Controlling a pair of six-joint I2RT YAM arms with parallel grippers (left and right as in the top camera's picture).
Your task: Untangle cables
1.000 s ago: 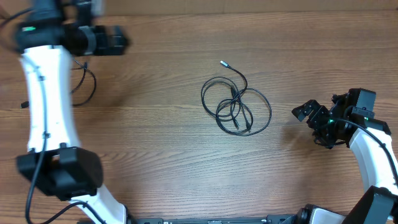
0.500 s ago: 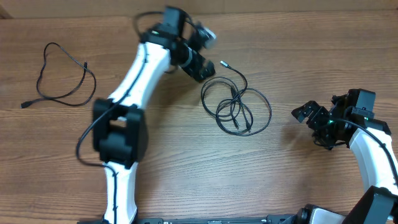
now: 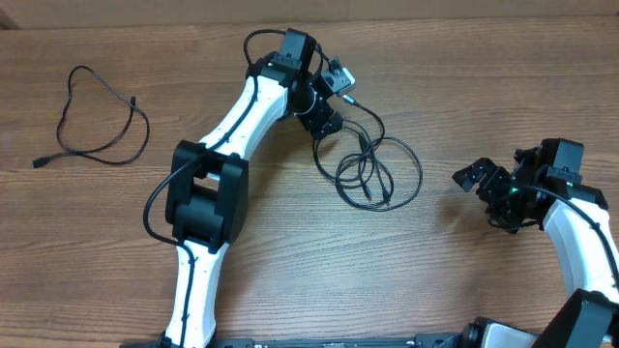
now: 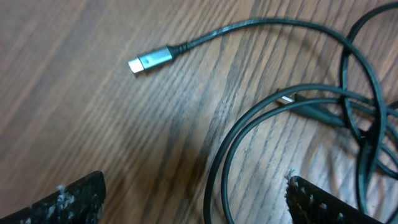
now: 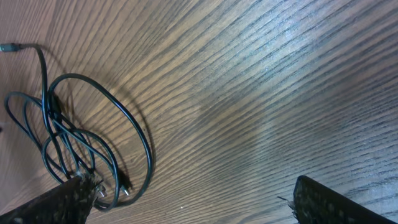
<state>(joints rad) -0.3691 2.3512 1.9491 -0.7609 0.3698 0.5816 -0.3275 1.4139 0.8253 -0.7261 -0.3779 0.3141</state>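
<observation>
Overhead, the tangled cables (image 3: 372, 169) lie in several overlapping loops near the middle of the wooden tabletop (image 3: 290, 261). A separate cable (image 3: 97, 121) sits in one loose open loop at the far left, well apart from the tangle.

The left arm (image 3: 247, 101) reaches up from the bottom edge and bends across to the upper left edge of the tangle, where its jaws hang beside the free end of a cord. In the left wrist view its two dark fingertips (image 4: 68, 199) show in the lower corners, standing wide apart with nothing gripped between them. Curved strands of the tangle run over the wood between and beyond them, and a silver plug (image 4: 149, 61) lies flat on the tabletop farther ahead, at the end of a single strand. Whether a fingertip touches any strand cannot be told.

The right arm (image 3: 571, 217) stands at the right edge, its jaws turned toward the tangle but well apart from it. In the right wrist view its fingertips (image 5: 336, 199) are spread wide and hold nothing, and the loops lie off to the left on bare wood
</observation>
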